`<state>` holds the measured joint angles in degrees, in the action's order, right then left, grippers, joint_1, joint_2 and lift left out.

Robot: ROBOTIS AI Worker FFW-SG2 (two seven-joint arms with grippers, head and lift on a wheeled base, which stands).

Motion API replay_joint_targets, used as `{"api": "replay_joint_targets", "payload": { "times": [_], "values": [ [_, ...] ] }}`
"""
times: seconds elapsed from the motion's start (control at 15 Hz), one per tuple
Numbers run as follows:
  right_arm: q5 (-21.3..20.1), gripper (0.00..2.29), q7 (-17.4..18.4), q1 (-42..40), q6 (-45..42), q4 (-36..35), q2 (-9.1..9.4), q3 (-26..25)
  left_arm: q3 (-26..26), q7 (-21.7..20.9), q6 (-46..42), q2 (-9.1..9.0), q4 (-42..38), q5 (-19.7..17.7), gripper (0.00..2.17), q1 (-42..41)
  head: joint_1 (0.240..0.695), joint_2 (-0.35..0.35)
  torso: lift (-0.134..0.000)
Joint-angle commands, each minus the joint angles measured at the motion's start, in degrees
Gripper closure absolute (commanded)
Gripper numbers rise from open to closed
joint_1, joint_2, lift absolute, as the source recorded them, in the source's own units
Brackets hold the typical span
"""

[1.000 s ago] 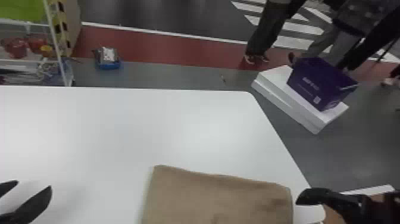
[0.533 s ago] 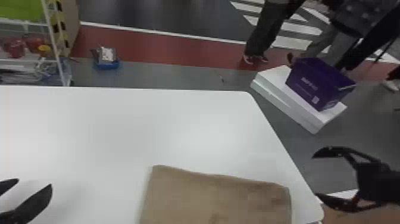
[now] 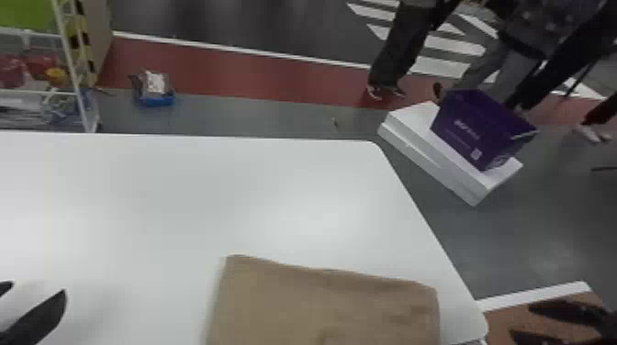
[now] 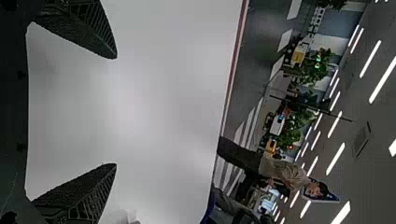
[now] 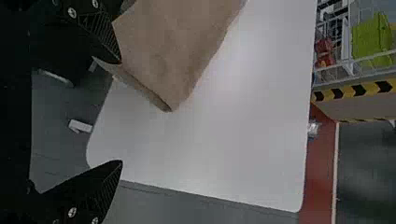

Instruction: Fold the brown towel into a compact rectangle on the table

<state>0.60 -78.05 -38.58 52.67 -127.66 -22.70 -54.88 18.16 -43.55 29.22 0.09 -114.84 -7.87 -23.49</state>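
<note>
Towel: your brown towel (image 3: 330, 307) lies on the white table (image 3: 275, 197), toward its right side, running out at the bottom of the head view.
Towel edges: the far edge slants a little, its left corner farther from you than its right one; the right wrist view shows a corner with a thick side (how many layers, you can't tell).
Left gripper: you have it (image 3: 37, 288) over the table, left of the towel and well apart from it, jaws spread with nothing between them.
Right gripper: yours (image 3: 520, 320) is out past the table's right edge, beside the towel but apart from it; its jaws are spread too.
Room: white tabletop stretches between the left gripper and the towel, and broadly from the towel's far edge to the table's far edge; on the right you get just a narrow strip before the rim.
Beyond the table: a purple box (image 3: 482, 128) sits on a white slab (image 3: 422, 142) on the floor, past the rounded far right corner.
</note>
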Motion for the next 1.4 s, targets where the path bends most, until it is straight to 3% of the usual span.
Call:
{"api": "replay_joint_targets", "payload": {
  "times": [0.0, 0.2, 0.67, 1.0, 1.33],
  "values": [
    [1.77, 0.16, -0.28, -1.68, 6.36, -0.4, 2.04, 2.24, 1.17, -0.22, -0.43, -0.24, 0.49, -0.48, 0.05, -0.5, 0.695, -0.35, -0.134],
    [3.62, 0.19, 1.41, -0.62, 14.97, -0.31, 3.18, 3.2, 1.35, -0.49, -1.31, -0.24, 0.93, -0.57, 0.05, -0.41, 0.695, -0.35, -0.134],
    [-0.6, 0.19, 7.03, 9.13, 25.17, 3.47, 3.1, 9.44, 1.26, -1.01, -1.31, -0.24, 1.81, -1.36, 0.05, 0.2, 0.695, -0.35, -0.134],
    [-3.85, 0.19, 9.05, 14.23, 26.75, 5.84, 3.27, 15.95, 1.88, -1.54, -1.31, -0.24, 1.72, -2.15, 0.05, 0.11, 0.695, -0.344, -0.134],
    [-4.91, 0.22, 11.34, 17.13, 26.57, 9.18, 3.27, 19.37, 2.49, -1.81, -1.31, -0.24, 1.63, -2.59, 0.05, -0.41, 0.695, -0.303, -0.134]
  ]
}}
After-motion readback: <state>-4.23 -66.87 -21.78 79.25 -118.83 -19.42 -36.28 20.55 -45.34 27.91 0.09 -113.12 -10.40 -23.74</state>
